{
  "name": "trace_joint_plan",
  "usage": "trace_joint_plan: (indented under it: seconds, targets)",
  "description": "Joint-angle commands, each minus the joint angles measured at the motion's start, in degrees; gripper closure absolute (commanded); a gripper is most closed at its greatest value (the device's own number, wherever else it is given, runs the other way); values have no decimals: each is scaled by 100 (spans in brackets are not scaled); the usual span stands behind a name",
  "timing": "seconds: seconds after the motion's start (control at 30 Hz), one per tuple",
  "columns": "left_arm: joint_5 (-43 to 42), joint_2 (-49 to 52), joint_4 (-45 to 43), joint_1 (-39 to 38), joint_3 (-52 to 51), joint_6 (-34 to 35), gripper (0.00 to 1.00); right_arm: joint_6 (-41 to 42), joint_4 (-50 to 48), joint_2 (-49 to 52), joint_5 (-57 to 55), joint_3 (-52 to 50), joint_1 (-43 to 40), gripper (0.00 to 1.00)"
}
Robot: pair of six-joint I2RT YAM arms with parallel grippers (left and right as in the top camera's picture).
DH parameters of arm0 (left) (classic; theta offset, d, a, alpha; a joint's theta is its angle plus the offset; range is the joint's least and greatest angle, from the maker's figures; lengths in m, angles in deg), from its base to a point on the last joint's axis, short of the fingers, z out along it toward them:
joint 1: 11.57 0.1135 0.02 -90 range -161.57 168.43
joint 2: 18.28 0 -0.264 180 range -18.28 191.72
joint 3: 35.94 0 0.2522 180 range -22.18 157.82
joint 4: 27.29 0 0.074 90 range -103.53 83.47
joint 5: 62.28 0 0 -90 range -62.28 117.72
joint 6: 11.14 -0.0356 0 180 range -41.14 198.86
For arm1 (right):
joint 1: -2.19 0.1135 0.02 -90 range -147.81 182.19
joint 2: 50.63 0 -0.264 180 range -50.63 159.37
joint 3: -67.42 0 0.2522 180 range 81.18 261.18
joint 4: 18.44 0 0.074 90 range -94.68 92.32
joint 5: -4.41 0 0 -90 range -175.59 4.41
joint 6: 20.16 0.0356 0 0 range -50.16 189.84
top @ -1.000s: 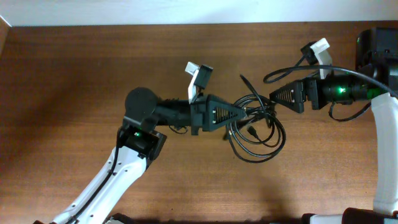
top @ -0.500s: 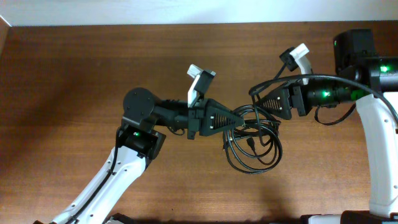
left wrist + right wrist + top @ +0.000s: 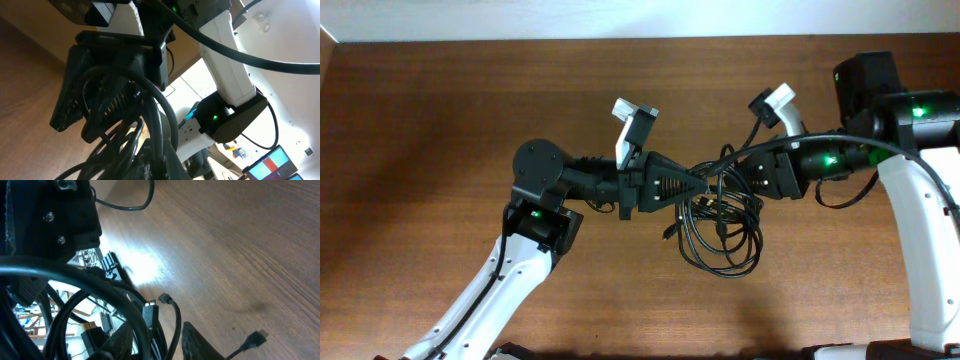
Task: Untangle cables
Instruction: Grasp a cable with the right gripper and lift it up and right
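The cables (image 3: 722, 245) form a tangled bundle of loops held in the air, well above the surface (image 3: 440, 120), between the two claws. The left claw (image 3: 704, 186) is clamped tight on them. The right claw (image 3: 744, 180) has strands between its part-closed jaws, but I cannot tell whether it grips them.

No text, label, brand, number or sign reads clearly in any of my three views. The nearest thing is a screen (image 3: 269, 167) at the lower right of my left wrist view. It shows red and blue blocks, too small and blurred to read.
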Motion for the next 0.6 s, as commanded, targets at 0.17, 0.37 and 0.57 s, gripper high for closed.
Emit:
trace_joint_plan:
  seconds: [0.17,0.37,0.57]
  targets:
    - [686,-13,-50,105,44,-286,100,-35,240,22,-76,74,70,68]
    - [678,-11,9,391,44,-286,100,-42,297,20,-168,74,70,77]
    - [769,-11,11,428,44,-286,100,-144,304,20,-175,74,70,96]
